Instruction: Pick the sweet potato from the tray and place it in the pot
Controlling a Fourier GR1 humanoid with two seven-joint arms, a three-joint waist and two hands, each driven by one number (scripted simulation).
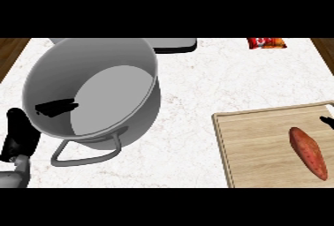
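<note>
Starting from our right hand [326,121], only a dark tip shows at the right edge, so we cannot tell its state. The sweet potato [309,152] lies just below-left of it on the tray [254,150], long axis running upper left to lower right. Our left hand [18,137], fingers straight, holding the pot by its wall, rests lower left, well apart across the tabletop [195,88]. Right is nearer.

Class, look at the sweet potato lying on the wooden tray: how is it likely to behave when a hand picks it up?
The sweet potato looks solid, so probably stiff, not floppy. Its long rounded body with tapered ends suggests it may roll sideways on the flat tray if nudged. Its skin looks matt, so it is probably not slippery.
</note>
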